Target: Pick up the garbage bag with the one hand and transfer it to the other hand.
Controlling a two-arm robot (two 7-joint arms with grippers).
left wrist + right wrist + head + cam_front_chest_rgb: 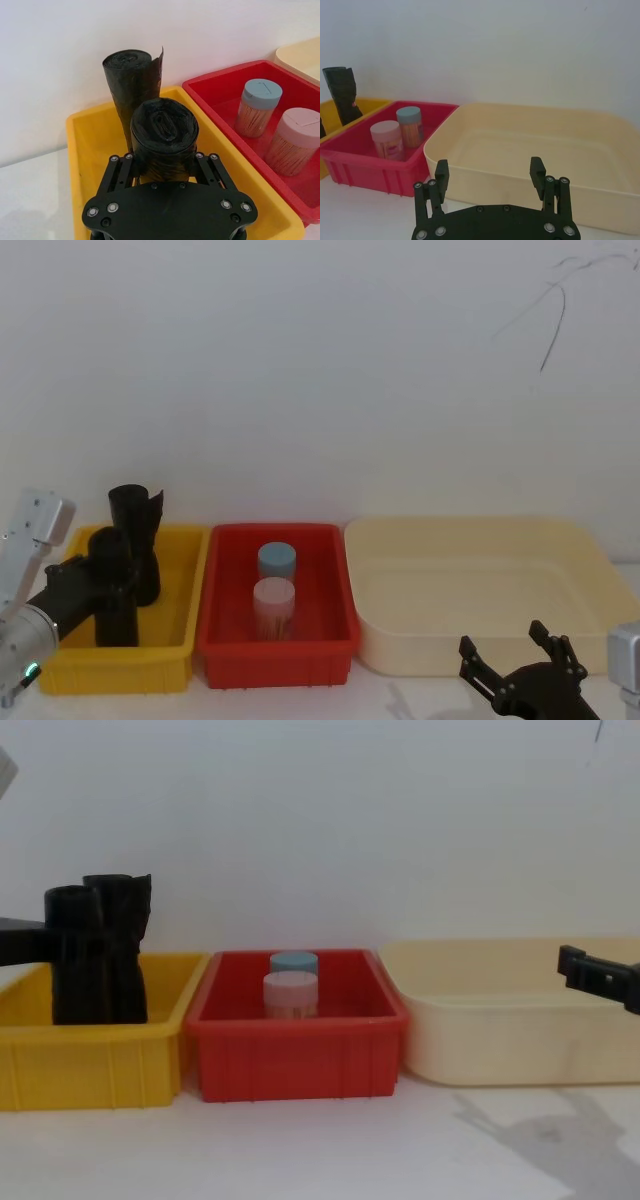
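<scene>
Left pincer [162, 167] is clenched around the garbage bag [162, 125], which stands upright inside the yellow bin [75, 135]. Right pincer [489, 172] hangs released, fingers apart, in front of the cream tray [520, 112].

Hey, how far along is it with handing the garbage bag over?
Done: the left gripper is shut on the garbage bag. In hand: the bag stands in the yellow bin, not yet lifted. Left: lifting it and passing it to the right gripper, open before the cream bin.

Matte-black garbage bag [164, 131] upright in yellow bin [92, 142].
</scene>
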